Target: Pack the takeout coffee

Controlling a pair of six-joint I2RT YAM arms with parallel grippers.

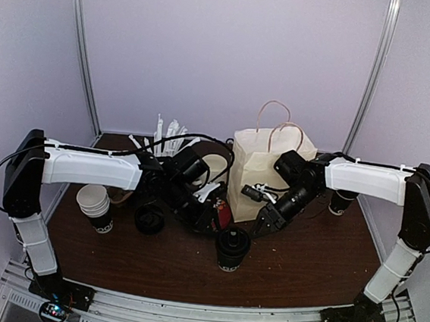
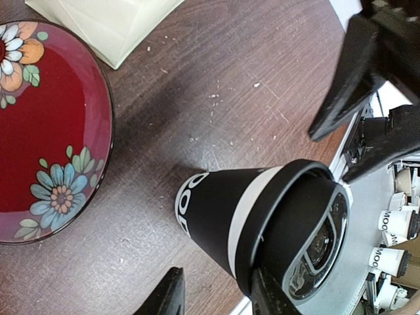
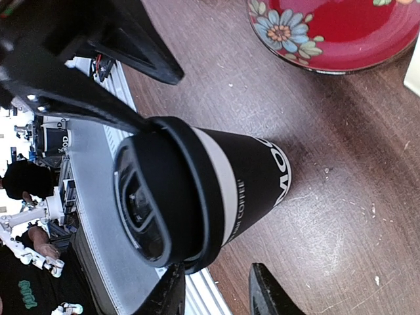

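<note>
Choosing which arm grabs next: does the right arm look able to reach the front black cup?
Probably yes: the right gripper is open, the black cup stands just ahead, nothing between. The left gripper hovers close and may crowd it.

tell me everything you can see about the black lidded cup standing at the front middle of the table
The small black paper cup tapers toward its base. It has a white band under the rim, small white lettering partly readable as COFFEE, and larger white letters near the bottom. A black plastic lid with a raised rim is pressed on. The cup stands upright on the dark brown wooden table, front middle, apart from the red floral plate. Besides the table, a left gripper fingertip appears to touch it.
</note>
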